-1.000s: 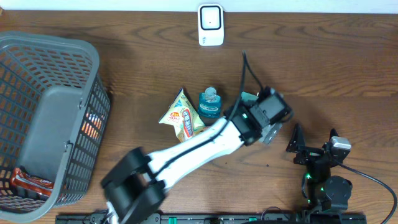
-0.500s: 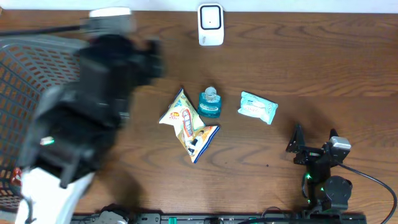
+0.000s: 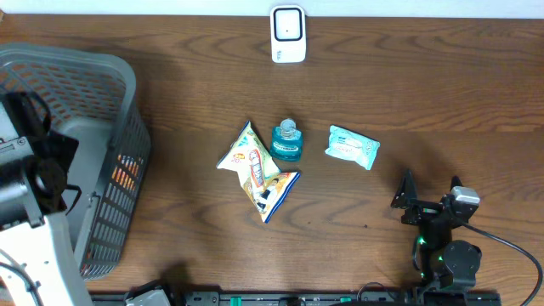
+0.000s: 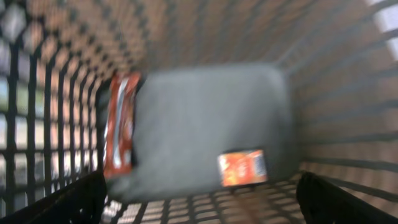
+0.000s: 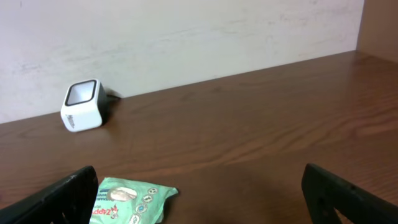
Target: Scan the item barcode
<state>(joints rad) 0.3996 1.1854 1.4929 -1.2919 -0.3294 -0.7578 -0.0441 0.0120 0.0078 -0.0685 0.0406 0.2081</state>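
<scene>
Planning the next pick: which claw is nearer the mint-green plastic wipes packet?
Right. The right claw sits close by the mint-green plastic wipes packet, to its right; the left claw hangs over the grey plastic basket, far left.

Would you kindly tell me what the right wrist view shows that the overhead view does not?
Only the right wrist view shows the face of the pale wall rising behind the wooden table. Only the overhead view shows the grey basket, the yellow snack bag, the blue-edged snack bag, the blue bottle and the left arm. Both show the white barcode scanner, the teal packet and the table.
</scene>
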